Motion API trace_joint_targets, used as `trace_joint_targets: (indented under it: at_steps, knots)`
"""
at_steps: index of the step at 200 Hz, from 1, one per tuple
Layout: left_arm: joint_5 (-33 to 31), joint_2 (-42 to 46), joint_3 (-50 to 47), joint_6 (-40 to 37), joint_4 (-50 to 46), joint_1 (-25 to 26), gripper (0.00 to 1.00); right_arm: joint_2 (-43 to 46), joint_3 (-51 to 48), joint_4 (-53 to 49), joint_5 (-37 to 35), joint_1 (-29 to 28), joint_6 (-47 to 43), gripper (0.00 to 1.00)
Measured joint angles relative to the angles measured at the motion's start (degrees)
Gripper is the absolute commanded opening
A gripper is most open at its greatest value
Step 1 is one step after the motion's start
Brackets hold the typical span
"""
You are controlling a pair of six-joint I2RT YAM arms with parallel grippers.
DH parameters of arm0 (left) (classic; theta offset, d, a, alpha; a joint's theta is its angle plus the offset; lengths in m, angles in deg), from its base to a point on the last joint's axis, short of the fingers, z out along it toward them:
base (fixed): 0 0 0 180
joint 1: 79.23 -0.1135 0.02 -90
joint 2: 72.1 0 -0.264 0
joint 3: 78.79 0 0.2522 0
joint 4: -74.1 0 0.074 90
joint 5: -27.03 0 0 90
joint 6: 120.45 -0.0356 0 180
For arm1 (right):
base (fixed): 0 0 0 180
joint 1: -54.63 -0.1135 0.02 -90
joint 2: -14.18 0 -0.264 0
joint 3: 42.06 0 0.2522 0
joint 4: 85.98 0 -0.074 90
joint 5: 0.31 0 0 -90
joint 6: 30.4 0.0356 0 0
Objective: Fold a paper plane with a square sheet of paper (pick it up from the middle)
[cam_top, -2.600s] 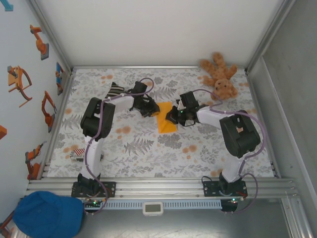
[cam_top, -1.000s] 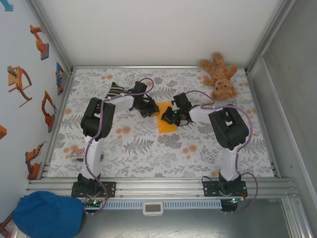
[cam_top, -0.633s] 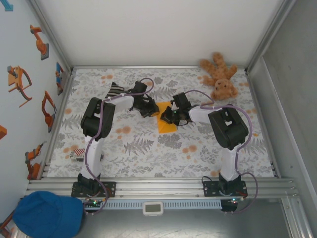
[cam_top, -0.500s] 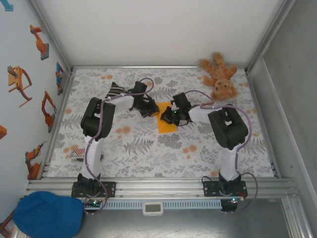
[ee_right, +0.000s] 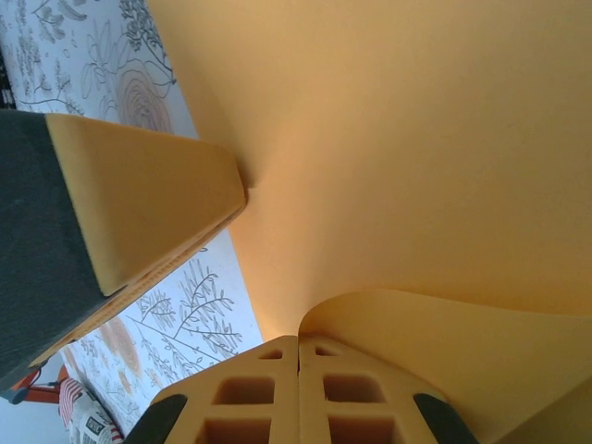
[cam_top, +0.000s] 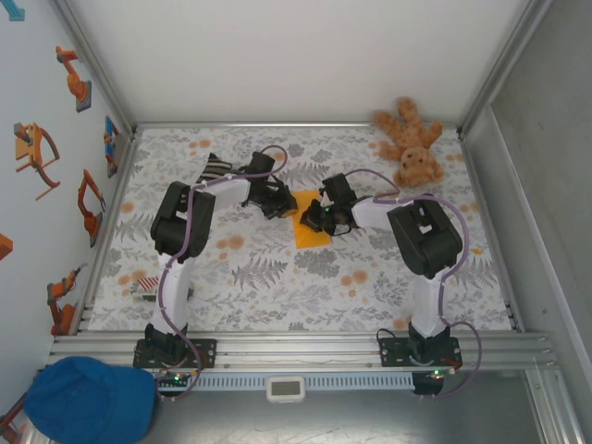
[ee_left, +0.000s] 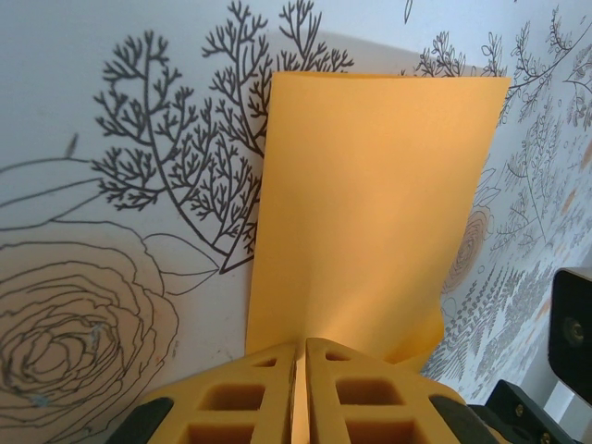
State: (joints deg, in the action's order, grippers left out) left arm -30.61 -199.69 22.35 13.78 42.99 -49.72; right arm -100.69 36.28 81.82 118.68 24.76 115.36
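Observation:
The square sheet of paper (cam_top: 311,228), orange-yellow, lies on the floral mat between my two grippers. In the left wrist view the sheet (ee_left: 370,194) spreads away from my left gripper (ee_left: 301,350), which is shut on its near edge, a thin strip of paper showing between the yellow fingers. My left gripper (cam_top: 280,204) sits at the sheet's upper left. My right gripper (cam_top: 315,216) is over the sheet's middle. Its fingers (ee_right: 298,344) are shut, and a flap of the paper (ee_right: 435,139) curls up from their tips. A left finger (ee_right: 139,208) shows beside it.
A brown teddy bear (cam_top: 413,144) lies at the back right corner. A striped sock (cam_top: 215,168) lies behind the left arm. A small striped item (cam_top: 144,287) rests near the left edge. A blue cap (cam_top: 91,400) sits outside the front rail. Walls close in three sides.
The right arm's elbow has swung left and the right gripper has crept left over the sheet. Over the last second almost nothing moves. The left arm stays still.

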Motion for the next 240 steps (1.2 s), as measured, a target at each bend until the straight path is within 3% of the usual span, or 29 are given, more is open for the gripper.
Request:
trace_joint_targets:
  at_steps: [202,240]
  knots:
    - [0.04,0.0,0.09,0.02,-0.04,-0.04,0.12,-0.72,0.52,-0.48,0.02,0.0,-0.02,0.0]
    - [-0.39,0.48,0.63,0.2,-0.85,-0.52,0.19,-0.83,0.74,-0.59,0.0,0.0,-0.02,0.16]
